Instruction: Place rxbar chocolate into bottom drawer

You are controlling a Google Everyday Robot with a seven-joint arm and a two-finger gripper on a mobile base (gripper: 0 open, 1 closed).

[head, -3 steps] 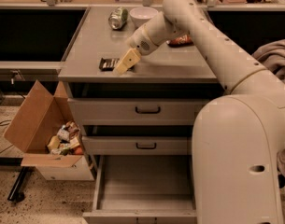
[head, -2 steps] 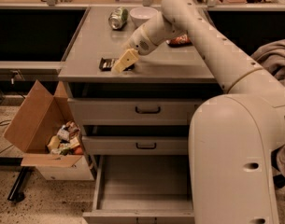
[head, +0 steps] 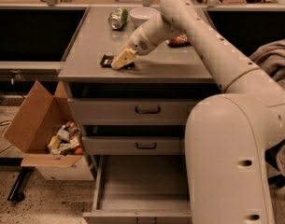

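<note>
The rxbar chocolate (head: 106,60), a small dark flat bar, lies on the grey cabinet top (head: 165,64) near its front left. My gripper (head: 122,59) is down on the cabinet top across the bar's middle and covers part of it. The bottom drawer (head: 142,183) is pulled open below, with a plain grey inside and nothing in it. My arm reaches from the right across the cabinet top.
A green can (head: 117,18) lies on its side and a white bowl (head: 143,15) stands at the back of the top. A crushed orange can (head: 179,41) lies behind my arm. Two upper drawers (head: 146,110) are shut. An open cardboard box (head: 44,125) of items stands on the floor at left.
My gripper has edged slightly to the left against the bar. The bar has shifted slightly and the drawers have not moved.
</note>
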